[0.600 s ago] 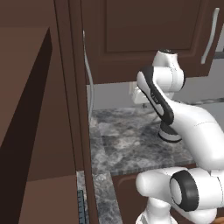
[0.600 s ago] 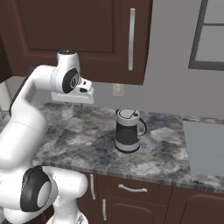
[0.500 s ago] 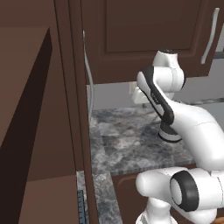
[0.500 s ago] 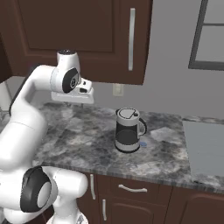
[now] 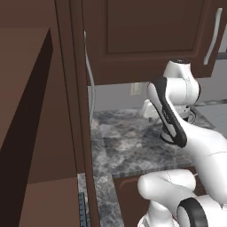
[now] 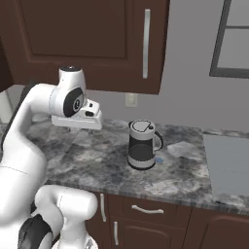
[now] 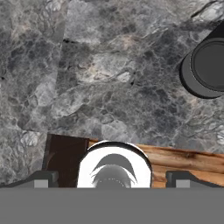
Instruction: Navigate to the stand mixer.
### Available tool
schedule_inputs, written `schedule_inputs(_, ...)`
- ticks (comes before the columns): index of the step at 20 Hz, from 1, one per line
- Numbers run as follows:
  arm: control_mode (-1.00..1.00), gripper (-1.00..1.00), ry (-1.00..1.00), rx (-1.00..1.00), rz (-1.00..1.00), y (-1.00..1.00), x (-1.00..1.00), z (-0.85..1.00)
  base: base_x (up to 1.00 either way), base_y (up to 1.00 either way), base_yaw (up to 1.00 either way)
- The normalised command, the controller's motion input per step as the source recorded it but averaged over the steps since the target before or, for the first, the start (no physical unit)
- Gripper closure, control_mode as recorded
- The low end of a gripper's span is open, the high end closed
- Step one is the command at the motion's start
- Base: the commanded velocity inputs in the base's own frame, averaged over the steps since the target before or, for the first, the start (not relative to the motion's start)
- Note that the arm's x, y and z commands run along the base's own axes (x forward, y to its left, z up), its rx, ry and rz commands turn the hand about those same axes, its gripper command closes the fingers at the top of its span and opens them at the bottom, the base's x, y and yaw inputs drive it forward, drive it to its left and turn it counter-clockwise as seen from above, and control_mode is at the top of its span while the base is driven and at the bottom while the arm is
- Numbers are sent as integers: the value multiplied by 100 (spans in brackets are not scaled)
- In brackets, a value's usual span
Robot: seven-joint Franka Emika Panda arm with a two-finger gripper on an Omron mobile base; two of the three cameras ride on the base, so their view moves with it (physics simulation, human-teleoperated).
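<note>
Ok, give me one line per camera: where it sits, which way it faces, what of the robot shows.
Left base view: behind the arm's left, facing the counter past a tall cabinet; arm rises at right.
Right base view: behind its right, facing the kettle; arm at left.
Hand view: on the hand, looking down at the counter; claw tips at bottom.
Shared: both base views show the counter.

1. The white arm rises from the base, folds at a dark elbow joint and reaches forward.
2. The wrist is bent so the hand points straight down over the counter [image 6: 97, 165].
3. The gripper [image 7: 112, 177] is held high, touching nothing.
4. The two dark fingers [image 7: 41, 179] stand wide apart at the lower edge of the hand view, with nothing between them.
</note>
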Motion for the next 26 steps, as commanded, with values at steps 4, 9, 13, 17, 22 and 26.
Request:
schedule_inputs(4,-100,-100,0,0,0,0,-49,-35,0,0,0)
schedule_inputs(9,-100,-100,0,0,0,0,-40,-42,0,0,0)
schedule_inputs(13,100,-100,0,0,-1,0,-10,-11,-29,-3,-3)
schedule_inputs(17,100,-100,0,0,0,0,0,0,-44,-34,-12)
schedule_inputs(22,100,-100,0,0,0,0,0,0,-22,-46,-27)
schedule_inputs(26,100,-100,0,0,0,0,0,0,0,-59,-32)
